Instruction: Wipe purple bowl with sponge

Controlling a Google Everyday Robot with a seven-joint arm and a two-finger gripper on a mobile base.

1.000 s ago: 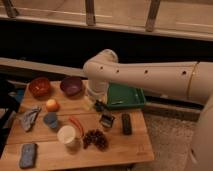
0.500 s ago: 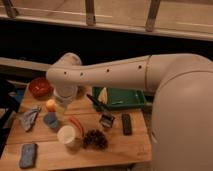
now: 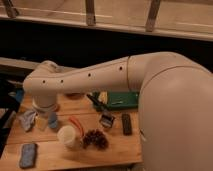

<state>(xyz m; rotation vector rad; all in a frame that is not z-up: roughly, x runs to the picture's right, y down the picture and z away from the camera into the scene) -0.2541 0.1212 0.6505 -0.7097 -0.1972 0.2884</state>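
Observation:
My arm sweeps across the table from the right, and its end (image 3: pixel 45 102) hangs over the far left of the wooden table (image 3: pixel 115 150). My gripper (image 3: pixel 44 114) points down there, well above a small blue cup (image 3: pixel 52 120). The purple bowl is hidden behind the arm. A blue-grey sponge-like pad (image 3: pixel 27 154) lies at the front left corner, well apart from the gripper. A yellow piece (image 3: pixel 103 96) shows in the green tray (image 3: pixel 123 98).
A white cup (image 3: pixel 66 136), a bunch of dark grapes, a black remote (image 3: pixel 126 123), a small dark packet (image 3: pixel 106 120) and a crumpled bag (image 3: pixel 27 119) lie on the table. A dark railing runs behind.
The arm has swung from the table's middle towards the left, and now covers the bowls at the back. The objects on the table have not moved.

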